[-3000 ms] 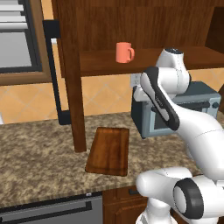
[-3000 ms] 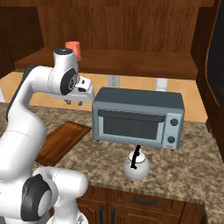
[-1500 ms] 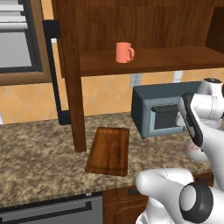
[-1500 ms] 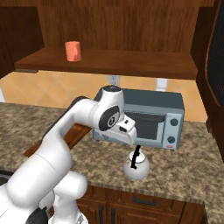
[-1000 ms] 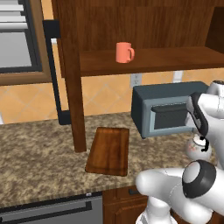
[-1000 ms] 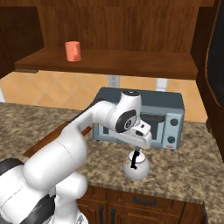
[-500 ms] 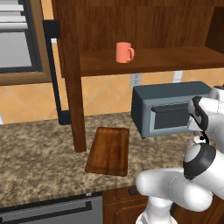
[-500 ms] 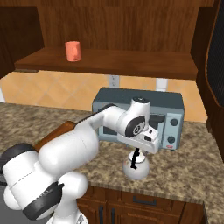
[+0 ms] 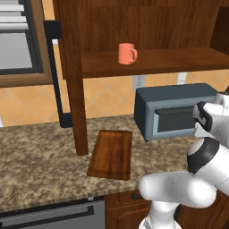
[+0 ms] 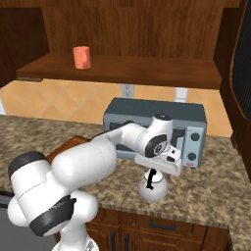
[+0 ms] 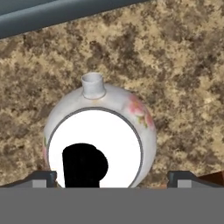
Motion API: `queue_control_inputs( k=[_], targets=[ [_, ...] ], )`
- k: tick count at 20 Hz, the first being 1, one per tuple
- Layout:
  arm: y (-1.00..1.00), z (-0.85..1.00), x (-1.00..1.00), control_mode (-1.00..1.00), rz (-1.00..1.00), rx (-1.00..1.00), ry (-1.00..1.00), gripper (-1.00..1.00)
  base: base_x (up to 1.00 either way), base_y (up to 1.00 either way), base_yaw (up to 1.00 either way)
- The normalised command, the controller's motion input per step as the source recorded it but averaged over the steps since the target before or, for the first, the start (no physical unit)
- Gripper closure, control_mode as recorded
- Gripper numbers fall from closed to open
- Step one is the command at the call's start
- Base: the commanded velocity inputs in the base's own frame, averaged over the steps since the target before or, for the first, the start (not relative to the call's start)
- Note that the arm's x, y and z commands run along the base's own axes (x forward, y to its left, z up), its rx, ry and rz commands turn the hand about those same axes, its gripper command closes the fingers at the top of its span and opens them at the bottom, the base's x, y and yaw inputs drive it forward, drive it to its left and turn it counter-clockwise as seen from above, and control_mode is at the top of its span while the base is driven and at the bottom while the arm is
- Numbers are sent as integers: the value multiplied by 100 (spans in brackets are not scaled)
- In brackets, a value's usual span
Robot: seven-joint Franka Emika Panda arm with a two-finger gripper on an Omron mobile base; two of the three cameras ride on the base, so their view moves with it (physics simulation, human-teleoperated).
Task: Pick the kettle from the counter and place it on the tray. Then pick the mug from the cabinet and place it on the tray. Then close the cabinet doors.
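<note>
The kettle [image 10: 152, 187] stands on the counter [image 10: 215, 186], just in front of a grey toaster oven [image 10: 156, 131] and near the counter's front edge. It is a small, round, pale body with a thin black handle rising from its top.

Largest first: the cabinet [image 9: 147, 44] fills the upper part of both base views, its doors standing open, one door [image 9: 70, 76] reaching down to the counter. On its inner shelf sits the mug [image 9: 127, 53], upright, handle to the right in the left base view. Below, the tray [image 9: 112, 153] lies flat on the counter, well to the left of the toaster oven and well apart from the kettle.

The gripper [image 10: 156, 172] hangs directly above the kettle, pointing down at it, with the black handle just under the hand. Its two fingers are spread as wide as they go and hold nothing. The coming move therefore looks like a straight descent, since the kettle lies right below the claw rather than to either side.

The hand view looks down onto the kettle [image 11: 99, 135]: a round lid area, a short spout pointing toward the toaster oven, faint floral marks on the shoulder, and the two fingertips [image 11: 40, 177] standing on either side of the body. It does not show clearly which way the handle arches; the right base view shows the handle upright.

In the left base view the robot's own arm hides the kettle.
</note>
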Motion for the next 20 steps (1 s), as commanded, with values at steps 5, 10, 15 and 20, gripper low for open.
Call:
queue_control_inputs(
  k=[5,10,15,20],
  targets=[
    [0,-16,-2,-100,6,0,0,100,0,0,0],
    [0,-5,-11,-100,2,0,0,100,0,0,0],
    [12,8,-22,-100,0,0,-1,100,0,0,0],
    [32,49,-35,-100,0,0,-9,100,0,0,0]
  ],
)
